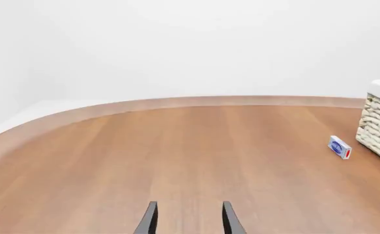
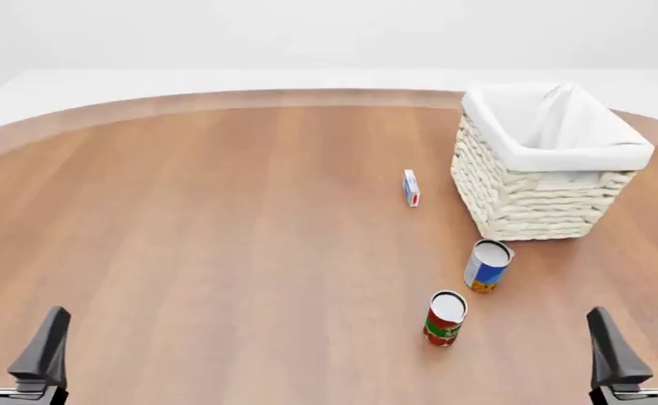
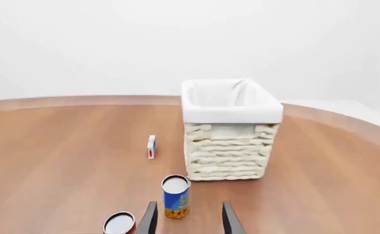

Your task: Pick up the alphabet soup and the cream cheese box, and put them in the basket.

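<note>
The alphabet soup (image 2: 487,266) (image 3: 176,196), a blue and white can with orange at its base, stands upright just in front of the basket (image 2: 543,198) (image 3: 229,146). The cream cheese box (image 2: 412,187) (image 1: 339,147) (image 3: 151,146) stands on edge left of the basket. The basket is cream wicker with a white lining and nothing shows inside it. My left gripper (image 2: 14,342) (image 1: 188,217) is open at the near left, far from all objects. At the near right my right gripper (image 2: 639,342) (image 3: 188,217) is open, with the soup can just ahead of its fingers.
A red and green can (image 2: 445,318) (image 3: 119,224) stands upright in front of the soup can, a little to its left. The round wooden table (image 2: 194,236) has its curved far edge behind the basket.
</note>
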